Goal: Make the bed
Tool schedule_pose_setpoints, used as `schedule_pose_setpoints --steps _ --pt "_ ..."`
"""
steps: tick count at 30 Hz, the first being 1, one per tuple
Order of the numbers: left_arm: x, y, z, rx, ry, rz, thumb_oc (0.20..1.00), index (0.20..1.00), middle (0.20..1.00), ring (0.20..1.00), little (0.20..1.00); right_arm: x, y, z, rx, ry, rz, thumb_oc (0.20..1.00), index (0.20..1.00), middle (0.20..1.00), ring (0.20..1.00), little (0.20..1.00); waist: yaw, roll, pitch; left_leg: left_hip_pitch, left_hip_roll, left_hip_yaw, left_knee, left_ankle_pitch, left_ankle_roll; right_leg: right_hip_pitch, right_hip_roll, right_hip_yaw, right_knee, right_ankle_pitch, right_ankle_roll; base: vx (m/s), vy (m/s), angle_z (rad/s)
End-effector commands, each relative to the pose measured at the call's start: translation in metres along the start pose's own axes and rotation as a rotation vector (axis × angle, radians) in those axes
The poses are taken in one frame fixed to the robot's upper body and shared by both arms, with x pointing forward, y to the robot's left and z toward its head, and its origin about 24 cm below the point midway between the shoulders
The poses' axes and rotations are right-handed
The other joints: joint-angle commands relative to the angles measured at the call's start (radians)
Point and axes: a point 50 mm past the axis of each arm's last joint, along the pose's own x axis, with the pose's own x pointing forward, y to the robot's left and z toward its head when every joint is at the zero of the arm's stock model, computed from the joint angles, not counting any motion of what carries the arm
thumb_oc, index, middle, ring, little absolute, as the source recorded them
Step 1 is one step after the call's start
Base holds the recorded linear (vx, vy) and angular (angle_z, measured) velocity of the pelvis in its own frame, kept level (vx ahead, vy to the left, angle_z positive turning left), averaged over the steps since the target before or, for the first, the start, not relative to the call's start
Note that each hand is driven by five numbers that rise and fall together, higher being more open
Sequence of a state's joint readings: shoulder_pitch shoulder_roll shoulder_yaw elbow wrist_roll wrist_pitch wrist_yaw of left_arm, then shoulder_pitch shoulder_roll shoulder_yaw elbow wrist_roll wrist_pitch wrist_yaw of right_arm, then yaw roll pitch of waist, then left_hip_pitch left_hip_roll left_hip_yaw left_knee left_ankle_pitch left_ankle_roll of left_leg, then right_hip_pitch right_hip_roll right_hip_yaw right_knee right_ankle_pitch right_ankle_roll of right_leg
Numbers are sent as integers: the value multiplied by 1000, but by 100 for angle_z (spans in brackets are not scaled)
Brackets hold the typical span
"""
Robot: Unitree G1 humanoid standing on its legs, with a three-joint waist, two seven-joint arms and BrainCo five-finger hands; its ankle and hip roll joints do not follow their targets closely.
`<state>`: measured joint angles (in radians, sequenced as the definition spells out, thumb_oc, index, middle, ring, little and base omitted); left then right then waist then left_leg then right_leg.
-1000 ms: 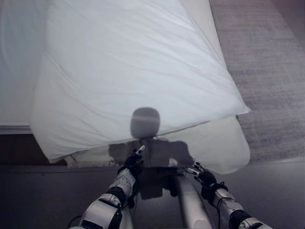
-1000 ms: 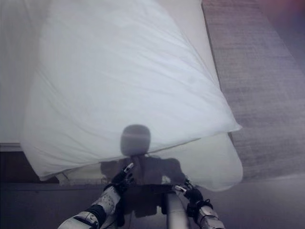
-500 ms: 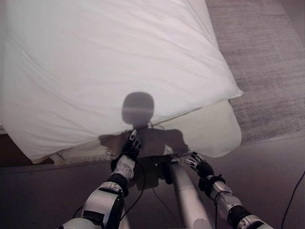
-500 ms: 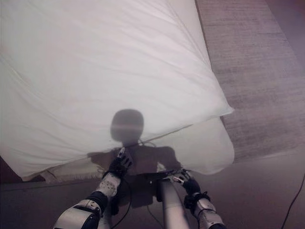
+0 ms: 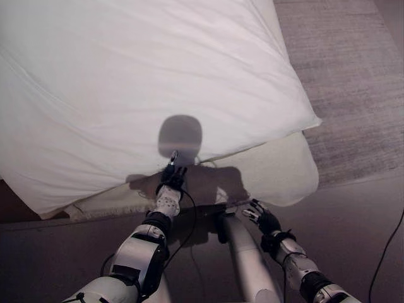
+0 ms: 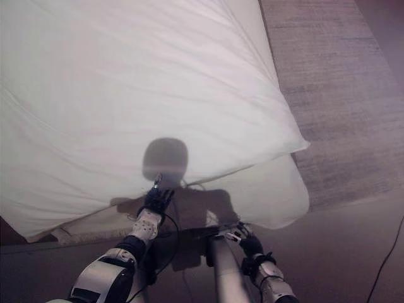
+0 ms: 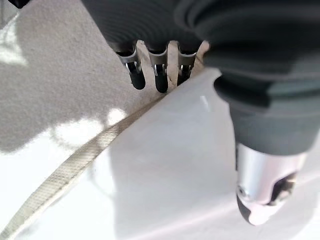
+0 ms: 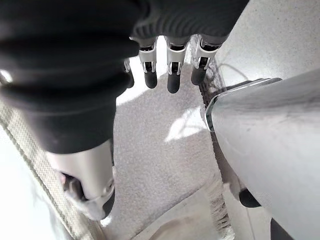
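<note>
- White duvet [image 5: 151, 82] lies spread over the bed, its near edge running on a slant, and its near right corner [image 5: 312, 120] pokes out past the cloth under it.
- Cream fringed cloth shows under that edge, rounded at its near right corner.
- Left hand [image 5: 172, 178] is up at the duvet's near edge, fingers [image 7: 161, 82] straight and a little apart, tips right by the hem, with nothing clasped.
- In the left wrist view the thumb [image 7: 262, 192] hangs over the white cloth, apart from the other fingers.
- Right hand [image 5: 260, 216] hovers lower, just off the cloth's near side, fingers [image 8: 172, 82] relaxed and holding nothing.
- Grey rug [image 5: 353, 82] lies on the floor to the right of the bed.
- A cream fringed cloth edge [image 8: 210, 205] shows in the right wrist view over smooth grey floor.
</note>
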<state>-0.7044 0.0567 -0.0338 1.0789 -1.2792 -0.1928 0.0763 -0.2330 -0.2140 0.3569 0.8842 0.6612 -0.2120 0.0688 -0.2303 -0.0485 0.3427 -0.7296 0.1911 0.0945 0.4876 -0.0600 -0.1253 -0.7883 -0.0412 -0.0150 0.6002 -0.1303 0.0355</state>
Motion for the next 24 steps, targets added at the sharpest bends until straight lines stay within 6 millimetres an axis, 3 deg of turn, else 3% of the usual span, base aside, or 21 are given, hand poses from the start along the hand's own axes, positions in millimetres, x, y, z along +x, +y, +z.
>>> schedule_pose_setpoints --steps 1,3,4,10,15,18,24 --pt "3 -54 21 -44 -106 -198 796 796 796 796 796 -7 0 -4 16 -24 10 1000 1000 1000 1000 1000 0 -1 -43 -47 -47 41 38 -28 40 0 18 -27 -120 69 57 0 0 0" --pt "2 -57 21 -50 -109 -219 369 369 369 369 369 -7 0 -5 20 -25 11 1000 1000 1000 1000 1000 1 -1 -43 -47 -47 39 36 -26 39 0 19 -28 -122 70 56 0 0 0" --pt "2 -58 20 -50 -111 -234 200 200 200 200 200 -7 1 -6 23 -25 12 1000 1000 1000 1000 1000 4 0 -45 -46 -47 38 35 -25 38 0 19 -28 -122 69 56 0 0 0" --pt "-1 -60 17 -59 -109 -270 200 200 200 200 200 -6 5 -6 38 -30 18 1000 1000 1000 1000 1000 12 2 -47 -48 -45 36 39 -24 35 2 20 -30 -123 69 54 0 0 0" --pt "-14 -82 5 -110 -108 -417 200 200 200 200 200 -5 16 1 129 -75 46 1000 1000 1000 1000 1000 26 6 -35 -34 -54 35 30 -25 40 14 19 -29 -128 71 56 0 0 0" --pt "-27 -94 -3 -148 -97 -535 200 200 200 200 200 -1 35 12 293 -126 150 1000 1000 1000 1000 1000 42 8 -17 -23 -64 33 21 -19 43 31 15 -27 -138 76 56 0 0 0" --pt "-47 -114 -6 -222 -88 -684 200 200 200 200 200 2 63 28 445 -176 296 1000 1000 1000 1000 1000 70 12 3 -1 -82 25 -9 -1 49 58 10 -32 -161 88 58 -9 -2 5"
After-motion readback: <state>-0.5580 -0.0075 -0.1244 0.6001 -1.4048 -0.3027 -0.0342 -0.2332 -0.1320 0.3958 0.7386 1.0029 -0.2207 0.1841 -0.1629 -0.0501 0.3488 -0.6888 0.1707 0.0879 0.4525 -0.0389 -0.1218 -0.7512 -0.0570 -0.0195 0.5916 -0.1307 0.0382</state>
